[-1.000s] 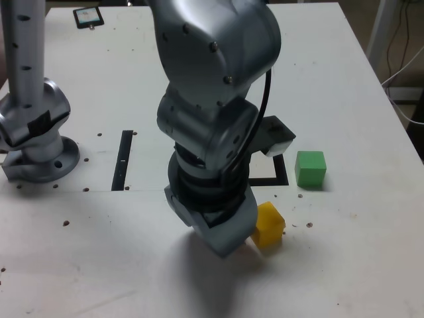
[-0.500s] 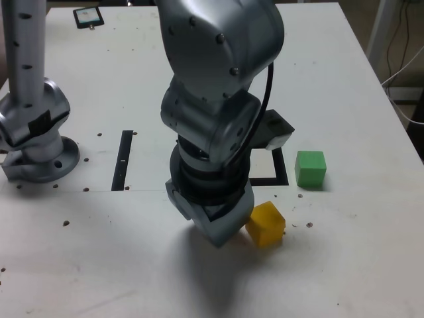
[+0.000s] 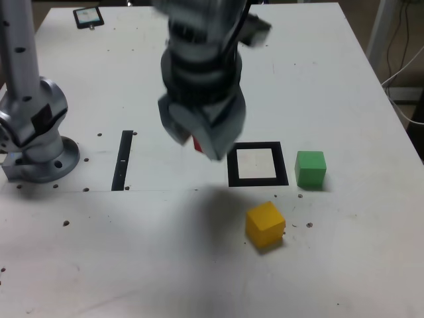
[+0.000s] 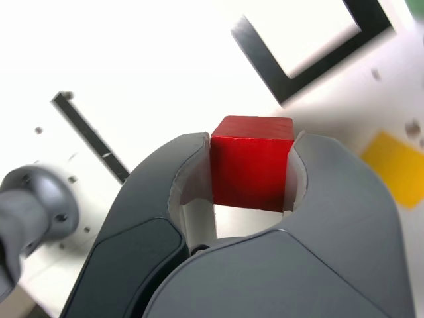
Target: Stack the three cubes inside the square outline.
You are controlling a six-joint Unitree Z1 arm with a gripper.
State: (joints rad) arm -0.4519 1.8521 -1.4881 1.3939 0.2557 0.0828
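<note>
My gripper is shut on the red cube, which sits clamped between both jaws in the wrist view. In the exterior view the gripper hangs high above the table, just to the left of the square outline, and only a sliver of the red cube shows under it. The outline's pale centre is bare. The green cube rests right beside the outline on the exterior view's right. Nearer the front edge lies the yellow cube, also seen in the wrist view as a yellow cube at the right edge.
A thin black strip lies on the white table to the exterior view's left of the outline. The arm's grey base stands at the far left. A small dark device lies at the back left corner.
The gripper closed on the red cube beside the yellow cube, then rose and swung back toward the square outline, uncovering it. The yellow and green cubes stayed put.
</note>
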